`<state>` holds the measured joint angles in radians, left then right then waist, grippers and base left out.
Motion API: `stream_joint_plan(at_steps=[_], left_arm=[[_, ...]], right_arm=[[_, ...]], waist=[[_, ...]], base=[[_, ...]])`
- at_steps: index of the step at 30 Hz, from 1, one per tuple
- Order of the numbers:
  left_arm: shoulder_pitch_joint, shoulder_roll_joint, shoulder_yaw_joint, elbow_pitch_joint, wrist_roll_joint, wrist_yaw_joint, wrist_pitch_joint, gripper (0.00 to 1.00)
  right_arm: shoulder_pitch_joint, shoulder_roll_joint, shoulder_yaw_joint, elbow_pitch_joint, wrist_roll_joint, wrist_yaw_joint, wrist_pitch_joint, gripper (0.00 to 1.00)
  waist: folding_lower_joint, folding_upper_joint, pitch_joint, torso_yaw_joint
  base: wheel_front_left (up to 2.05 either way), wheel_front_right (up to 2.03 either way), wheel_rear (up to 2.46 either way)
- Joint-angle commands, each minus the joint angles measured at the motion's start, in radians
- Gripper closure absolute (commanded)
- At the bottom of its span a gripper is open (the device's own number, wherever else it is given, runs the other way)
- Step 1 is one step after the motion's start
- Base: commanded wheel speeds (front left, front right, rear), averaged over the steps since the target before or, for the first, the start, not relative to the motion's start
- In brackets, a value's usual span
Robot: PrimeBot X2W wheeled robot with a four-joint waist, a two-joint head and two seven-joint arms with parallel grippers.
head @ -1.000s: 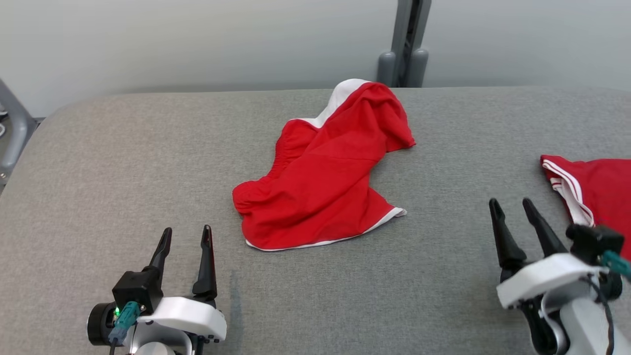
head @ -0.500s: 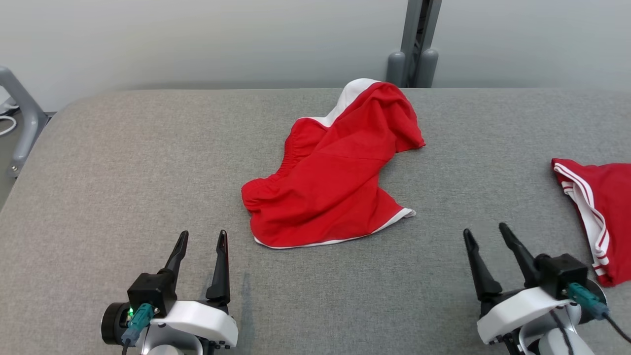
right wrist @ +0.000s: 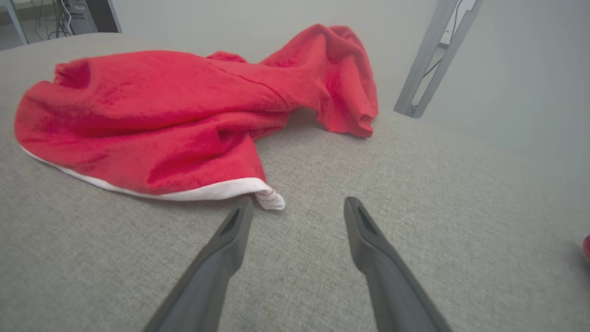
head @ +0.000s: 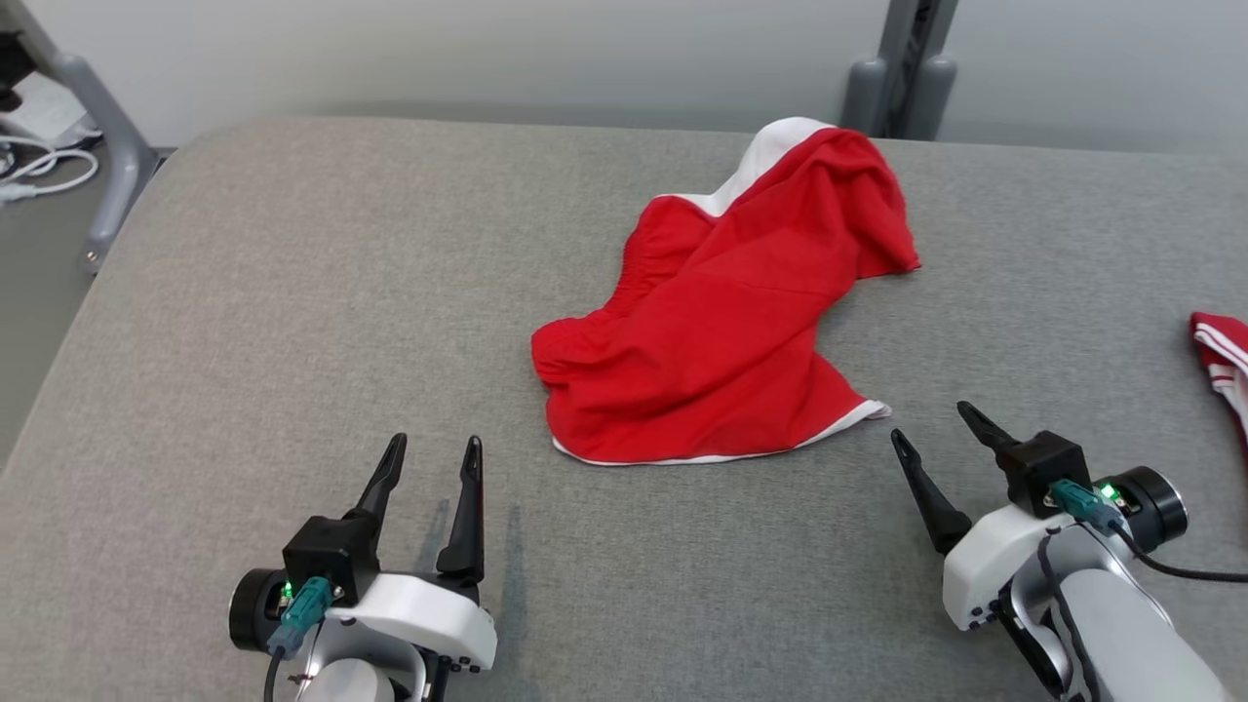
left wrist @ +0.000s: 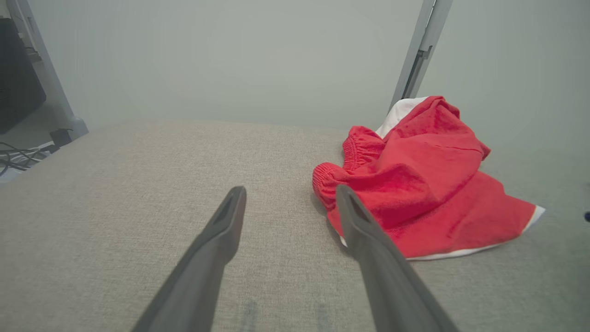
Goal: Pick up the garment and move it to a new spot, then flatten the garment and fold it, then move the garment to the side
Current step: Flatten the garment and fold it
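The crumpled red garment (head: 726,312) lies mid-desk (head: 292,292). Your left gripper (head: 436,441) stays off to its front left and your right gripper (head: 929,421) moves down toward its front right corner, fingers spread and empty. Pinch one layer at each front corner, then lift both evenly.

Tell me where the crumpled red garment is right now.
In the head view the garment lies on the grey table, slightly right of centre, beyond the left gripper and right gripper, its white-trimmed corner nearest the right one.

Soft matt red cloth garment (head: 721,322), coarse grey woven fabric table (head: 292,322)
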<state>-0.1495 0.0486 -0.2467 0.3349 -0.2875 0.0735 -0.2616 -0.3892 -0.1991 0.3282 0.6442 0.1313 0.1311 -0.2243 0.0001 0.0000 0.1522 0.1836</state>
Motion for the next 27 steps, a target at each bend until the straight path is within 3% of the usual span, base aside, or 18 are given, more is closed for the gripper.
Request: stream_joint_plan(at_steps=[1, 12, 14, 20, 27], left_arm=[[-0.015, 0.004, -0.003, 0.001, -0.003, 0.004, -0.004, 0.00], [-0.039, 0.004, -0.027, 0.000, -0.015, 0.013, -0.004, 0.00], [-0.040, 0.004, -0.029, 0.000, -0.017, 0.014, -0.004, 0.00], [-0.045, 0.005, -0.025, 0.002, -0.018, 0.021, -0.004, 0.00], [-0.021, 0.004, -0.001, 0.002, -0.010, 0.024, -0.004, 0.00]], right_arm=[[-0.021, -0.009, 0.014, 0.024, -0.004, -0.001, 0.001, 0.00], [-0.146, -0.013, 0.074, 0.193, 0.006, -0.001, -0.026, 0.00], [-0.162, -0.003, 0.078, 0.223, 0.030, -0.001, -0.027, 1.00], [-0.204, -0.011, 0.080, 0.271, 0.021, -0.001, -0.039, 1.00], [-0.166, -0.025, -0.026, 0.142, -0.068, -0.001, -0.042, 1.00]], waist=[[-0.0001, 0.0000, 0.018, 0.022], [-0.0001, 0.0000, 0.061, 0.076], [-0.0001, 0.0000, 0.064, 0.078], [-0.0001, 0.0000, 0.056, 0.062], [-0.0001, 0.0000, 0.005, 0.004]], base=[[0.00, 0.00, 0.00], [0.00, 0.00, 0.00], [0.00, 0.00, 0.00], [0.00, 0.00, 0.00], [0.00, 0.00, 0.00]])
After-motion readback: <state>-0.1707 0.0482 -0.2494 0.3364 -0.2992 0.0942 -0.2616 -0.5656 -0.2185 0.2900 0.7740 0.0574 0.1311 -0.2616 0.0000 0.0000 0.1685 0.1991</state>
